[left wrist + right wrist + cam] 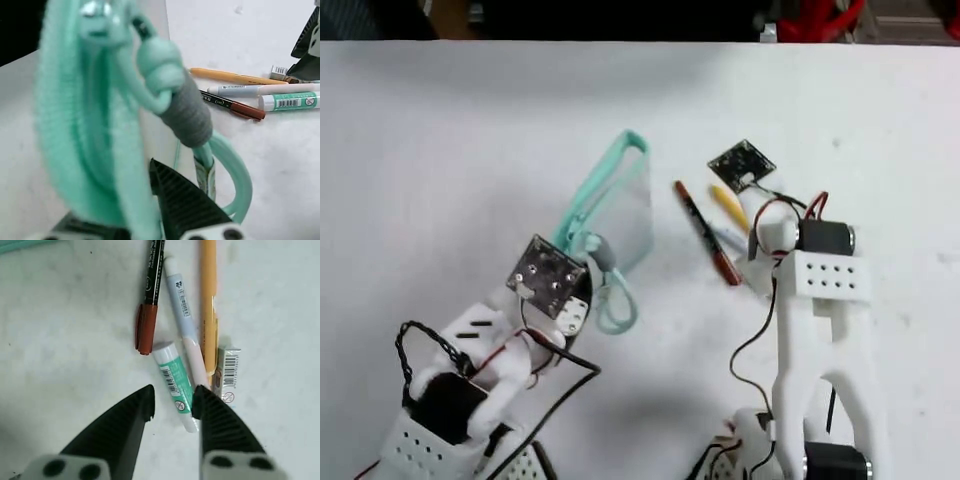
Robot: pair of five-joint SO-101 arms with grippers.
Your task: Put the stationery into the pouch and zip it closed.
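Observation:
The clear pouch [620, 205] with mint trim lies left of centre. My left gripper [578, 298] sits at its near end, shut on the mint edge [107, 165], with one black finger [182, 200] beside the fabric. The grey zipper pull [192, 115] and its mint cord loop [235, 175] hang close by. The stationery lies together to the right: a brown-capped pen [150, 290], a white pen [182, 315], a yellow pen [209, 300], a green-labelled tube [172, 382] and a small eraser [227, 375]. My right gripper [174, 401] is open, its fingertips on either side of the tube's end.
The white table [440, 150] has free room on the left and at the back. The right arm's white body [820, 330] stands near the front right, with loose wires [750, 350] beside it. The left arm's cables [430, 345] trail at the front left.

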